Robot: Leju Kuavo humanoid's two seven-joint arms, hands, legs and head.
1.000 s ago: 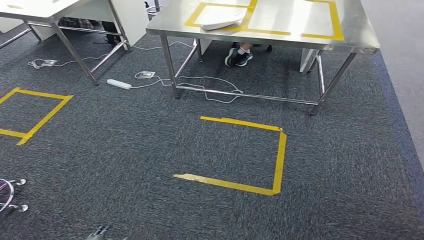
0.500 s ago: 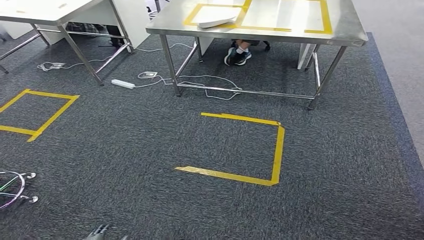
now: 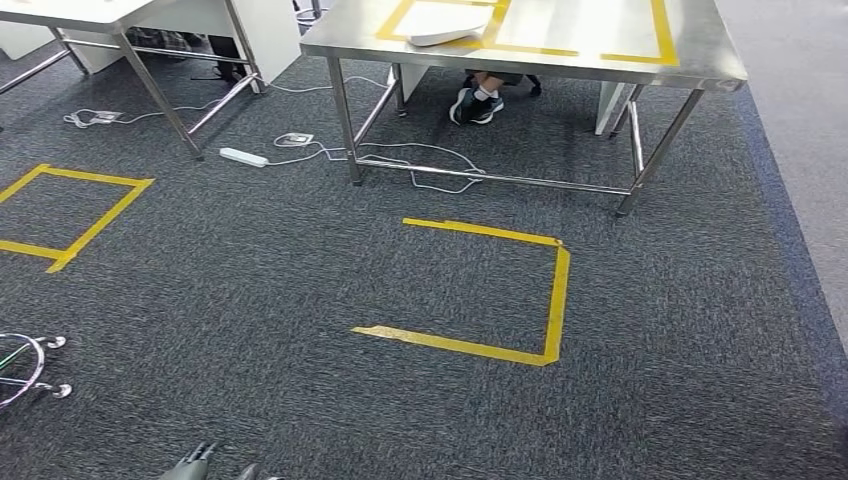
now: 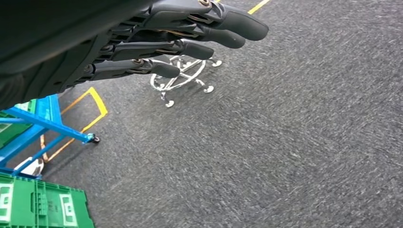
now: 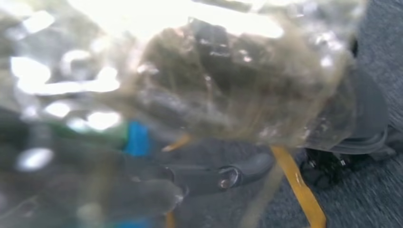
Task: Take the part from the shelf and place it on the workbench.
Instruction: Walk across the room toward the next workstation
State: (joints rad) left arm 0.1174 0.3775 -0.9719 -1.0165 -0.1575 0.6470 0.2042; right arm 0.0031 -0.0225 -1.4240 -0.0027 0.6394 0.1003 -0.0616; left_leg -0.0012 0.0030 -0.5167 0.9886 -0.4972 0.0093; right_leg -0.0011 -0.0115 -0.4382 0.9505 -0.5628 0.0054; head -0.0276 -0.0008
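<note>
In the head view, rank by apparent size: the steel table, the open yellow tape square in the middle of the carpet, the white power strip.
1. Steel table, cut off by the frame's top.
2. Yellow tape square.
3. White power strip, smallest; it also lies farther from the camera than the square.

Ahead of us stands the worktop [image 3: 620,45], a tray [image 3: 445,25] on its left part. Cables [image 3: 420,165] and a person's shoe [image 3: 478,105] lie beneath it. A taped floor outline [image 3: 555,300] lies before it, a second table [image 3: 70,12] to its left.
</note>
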